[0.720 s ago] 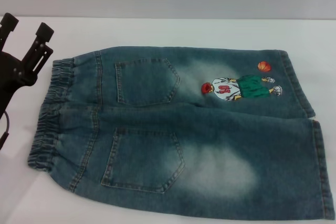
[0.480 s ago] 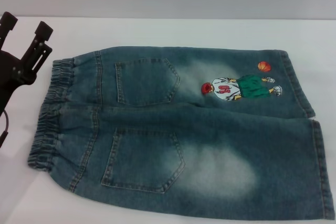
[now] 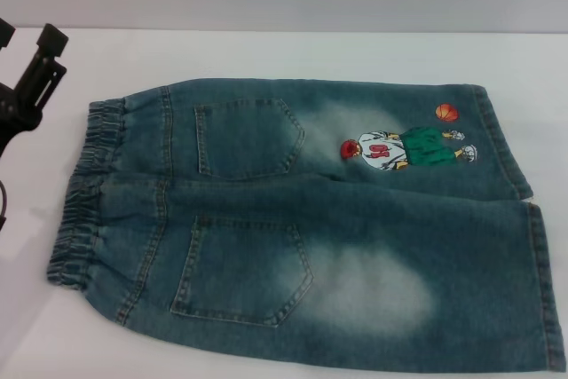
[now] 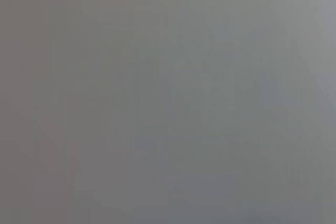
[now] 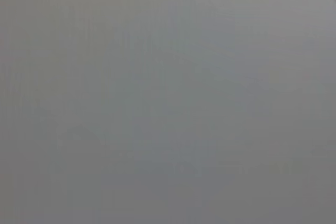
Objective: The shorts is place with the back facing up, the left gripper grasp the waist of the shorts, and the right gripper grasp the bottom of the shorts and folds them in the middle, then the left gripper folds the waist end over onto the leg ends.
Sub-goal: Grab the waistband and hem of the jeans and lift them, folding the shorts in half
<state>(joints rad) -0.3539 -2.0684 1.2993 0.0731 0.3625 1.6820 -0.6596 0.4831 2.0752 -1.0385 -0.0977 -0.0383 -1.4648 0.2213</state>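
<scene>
The shorts (image 3: 302,219) lie flat on the white table (image 3: 266,55), back pockets up, filling most of your head view. The waist of the shorts (image 3: 84,193) is the ruffled band at the left; the leg ends (image 3: 519,219) run off toward the right edge, with the embroidered figure (image 3: 408,148) on the far leg.

Your left gripper (image 3: 22,59) hangs at the far left, just beyond the far corner of the waistband and apart from it, with its two black fingers spread and nothing between them. Your right gripper is not in sight, and both wrist views show only plain grey.

Expect denim that is soft but with some body: light enough to lift easily, yet thick at the seams and likely to drape and sag in the middle if held by one corner. The gathered elastic is bulky and gives you a good ridge to pinch; take it at the far corner of the band. On the hem side, pinch across the stitched cuff of the far leg, where the double layer should hold firmly.

There is bare table along the far side and to the left of the waist. On the near and right sides the cloth runs to the edge of view, so you cannot judge the room there.
</scene>
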